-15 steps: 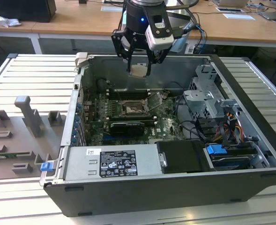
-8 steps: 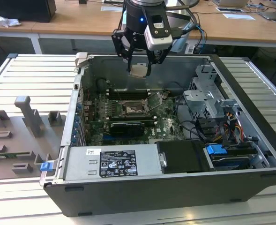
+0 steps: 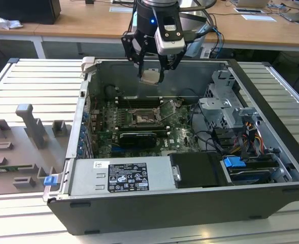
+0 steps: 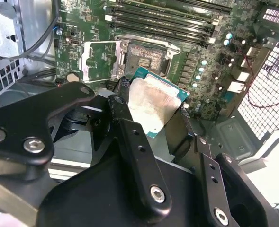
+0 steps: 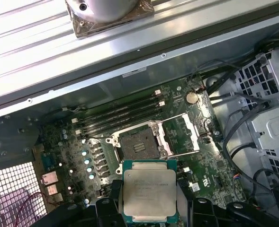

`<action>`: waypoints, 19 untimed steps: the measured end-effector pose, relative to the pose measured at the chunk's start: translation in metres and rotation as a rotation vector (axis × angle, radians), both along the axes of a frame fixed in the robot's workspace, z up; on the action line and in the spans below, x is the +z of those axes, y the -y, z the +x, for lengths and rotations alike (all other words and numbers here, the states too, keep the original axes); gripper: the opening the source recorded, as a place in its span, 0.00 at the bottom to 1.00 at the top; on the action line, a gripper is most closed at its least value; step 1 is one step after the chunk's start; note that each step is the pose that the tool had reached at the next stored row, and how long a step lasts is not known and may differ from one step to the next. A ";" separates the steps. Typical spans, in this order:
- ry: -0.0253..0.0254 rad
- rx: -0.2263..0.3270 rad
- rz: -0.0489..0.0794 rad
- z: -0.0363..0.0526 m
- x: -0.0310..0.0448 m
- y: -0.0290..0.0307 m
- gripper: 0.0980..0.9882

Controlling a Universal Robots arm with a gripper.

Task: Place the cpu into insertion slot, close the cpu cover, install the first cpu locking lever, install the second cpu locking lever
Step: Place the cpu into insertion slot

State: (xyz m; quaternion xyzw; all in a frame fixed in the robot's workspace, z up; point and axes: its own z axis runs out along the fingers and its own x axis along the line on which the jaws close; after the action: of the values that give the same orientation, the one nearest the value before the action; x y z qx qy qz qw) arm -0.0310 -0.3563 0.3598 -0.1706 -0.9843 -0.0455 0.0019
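My gripper point(image 3: 151, 77) hangs above the open computer case, shut on the cpu point(image 3: 150, 76), a flat square chip with a pale metal top. In both wrist views the cpu point(image 4: 153, 105) point(image 5: 148, 191) sits flat between the black fingers point(image 4: 124, 101), held by two opposite edges. Well below it on the green motherboard lies the insertion slot point(image 3: 143, 120) point(image 4: 147, 56) point(image 5: 138, 144), dark, square and with nothing in it. The cpu cover point(image 4: 99, 61) point(image 5: 182, 135) point(image 3: 170, 111), a thin silver frame, is swung open beside the slot.
Long black memory slots point(image 5: 120, 112) run behind the socket. The case point(image 3: 154, 203) holds a power supply point(image 3: 121, 175) at the front and a drive cage with cables point(image 3: 230, 119) on the exterior view's right. A grey fixture tray point(image 3: 22, 147) lies outside on the slatted table.
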 end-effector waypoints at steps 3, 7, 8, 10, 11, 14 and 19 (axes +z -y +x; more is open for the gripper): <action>0.0000 -0.023 0.000 0.0000 0.0000 0.0000 0.49; 0.0000 -0.047 0.000 0.0000 -0.0001 0.0000 0.49; 0.0000 -0.052 0.000 0.0000 -0.0001 0.0000 0.49; 0.0000 -0.060 0.000 0.0000 -0.0001 0.0000 0.49; 0.0000 -0.063 0.000 0.0000 -0.0001 0.0000 0.49; 0.0000 -0.081 0.000 0.0000 -0.0001 0.0000 0.49; 0.0000 -0.105 0.000 0.0000 -0.0002 0.0000 0.49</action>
State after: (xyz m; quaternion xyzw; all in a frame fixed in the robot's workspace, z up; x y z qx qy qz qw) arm -0.0310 -0.3563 0.3596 -0.2219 -0.9740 -0.0456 -0.0005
